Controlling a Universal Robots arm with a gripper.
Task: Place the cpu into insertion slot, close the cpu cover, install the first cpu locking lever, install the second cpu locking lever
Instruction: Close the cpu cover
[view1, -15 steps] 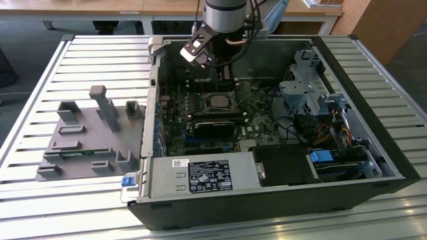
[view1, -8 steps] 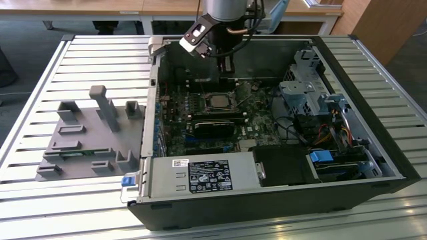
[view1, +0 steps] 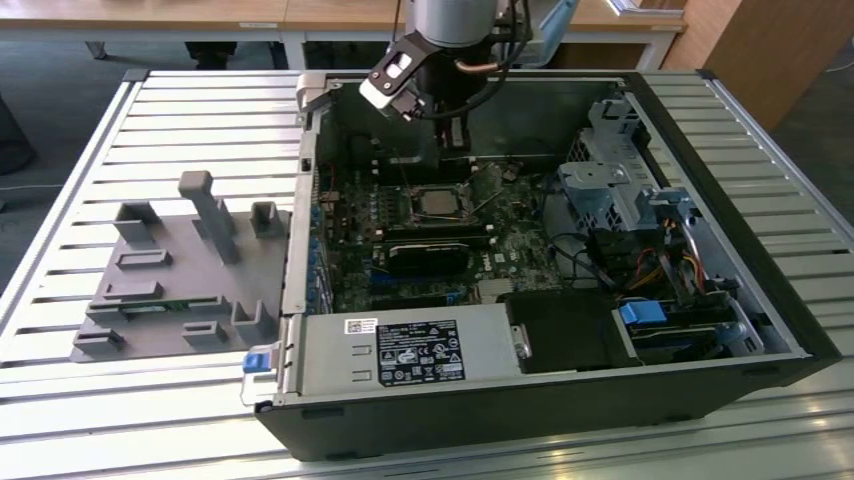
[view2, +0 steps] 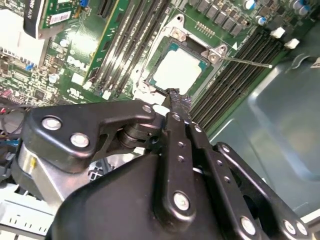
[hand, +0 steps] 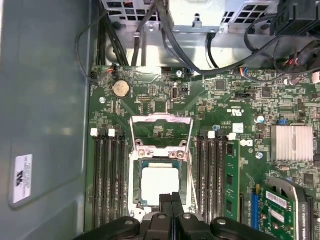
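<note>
The cpu (hand: 160, 184), a pale silvery square, lies in the insertion slot (view1: 435, 203) on the green motherboard (hand: 150, 95). The thin metal cpu cover (hand: 161, 153) stands open at the socket's edge. A thin wire locking lever (view2: 247, 61) sticks out sideways from the socket. In the first wrist view, the open cover's frame outlines the board beyond the socket. My gripper (hand: 171, 201) hangs just above the socket's edge, its black fingers pressed together with nothing between them. In the exterior view the gripper (view1: 455, 148) reaches into the open case above the board.
Memory slots (hand: 107, 180) flank the socket on both sides. A finned heatsink (hand: 292, 142), cables (hand: 165, 35) and the grey case wall (hand: 45, 100) surround the board. The power supply box (view1: 400, 350) and a drive cage (view1: 614, 190) fill the case. A grey fixture (view1: 174, 270) sits outside.
</note>
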